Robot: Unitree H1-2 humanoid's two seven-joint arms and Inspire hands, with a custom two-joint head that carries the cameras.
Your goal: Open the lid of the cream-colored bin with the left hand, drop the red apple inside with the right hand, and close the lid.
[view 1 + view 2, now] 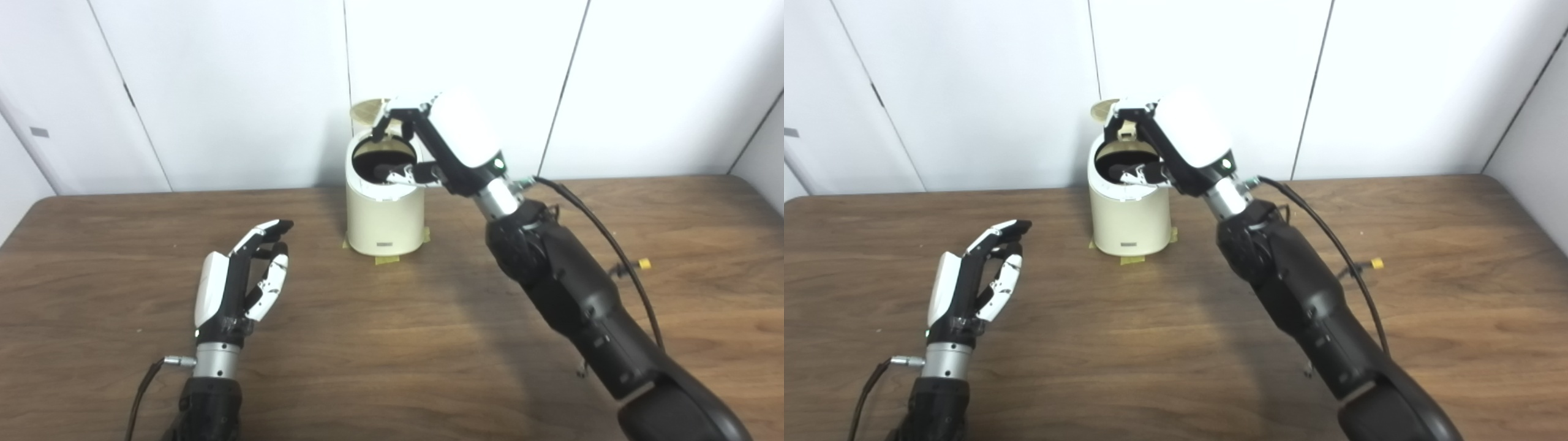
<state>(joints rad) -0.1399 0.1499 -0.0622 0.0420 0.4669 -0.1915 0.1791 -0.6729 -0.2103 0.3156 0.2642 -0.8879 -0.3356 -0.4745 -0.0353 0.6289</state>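
The cream-colored bin (384,214) stands at the back middle of the wooden table. Its lid (365,111) is tilted up behind the dark opening. My right hand (441,144) hangs over the bin's mouth with fingers curled. Its upper fingers are near the raised lid and its thumb lies across the opening. It holds nothing that I can see. No red apple shows in either view; the inside of the bin is dark. My left hand (245,278) is low over the table, well left of and in front of the bin, open and empty, with fingers slightly curled.
Yellow tape (387,259) marks the bin's base. A black cable with a yellow connector (644,264) runs along my right forearm above the table. White wall panels stand close behind the bin.
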